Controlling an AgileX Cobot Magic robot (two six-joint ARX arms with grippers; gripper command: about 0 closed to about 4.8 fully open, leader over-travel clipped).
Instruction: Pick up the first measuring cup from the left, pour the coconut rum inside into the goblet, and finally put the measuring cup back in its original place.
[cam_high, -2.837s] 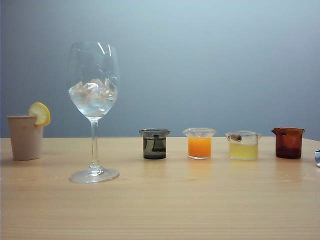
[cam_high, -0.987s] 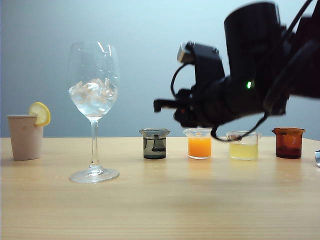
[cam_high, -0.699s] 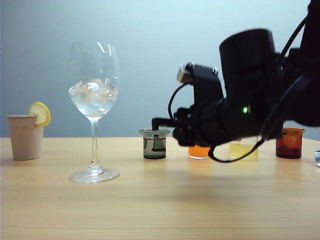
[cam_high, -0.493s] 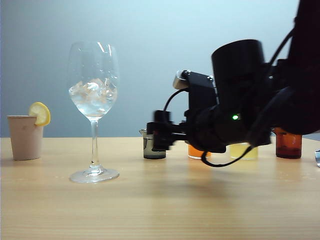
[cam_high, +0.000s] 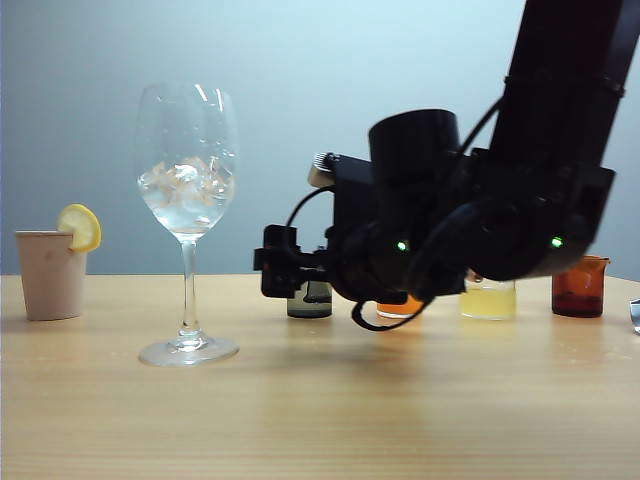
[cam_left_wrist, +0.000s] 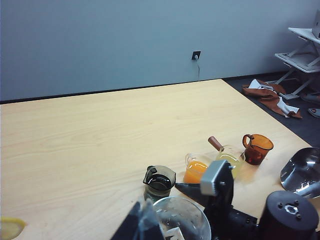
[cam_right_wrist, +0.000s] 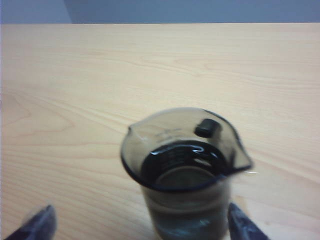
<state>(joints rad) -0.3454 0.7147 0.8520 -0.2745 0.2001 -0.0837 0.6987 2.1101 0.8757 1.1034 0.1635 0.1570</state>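
The smoky measuring cup (cam_high: 310, 299) stands on the worktop (cam_high: 320, 400) a little left of the centre of the exterior view, right of the goblet (cam_high: 187, 220). Most of it is hidden there by the right end effector (cam_high: 277, 272), which is low in front of it with its dark arm covering the orange cup (cam_high: 400, 305) and part of the yellow cup (cam_high: 488, 298). The brown cup (cam_high: 579, 287) stays clear at the far right, and a beige cup (cam_high: 50, 274) with a lemon slice (cam_high: 80, 227) is at the far left.

The right wrist view shows what the exterior view hides: the fingers (cam_right_wrist: 37, 225) stand wide open, one on each side of the measuring cup (cam_right_wrist: 185, 170), not touching it, with liquid (cam_right_wrist: 181, 172) inside.

In the left wrist view the left end effector (cam_left_wrist: 142, 227) sits at the lower edge above the goblet rim (cam_left_wrist: 182, 220); it is shut.
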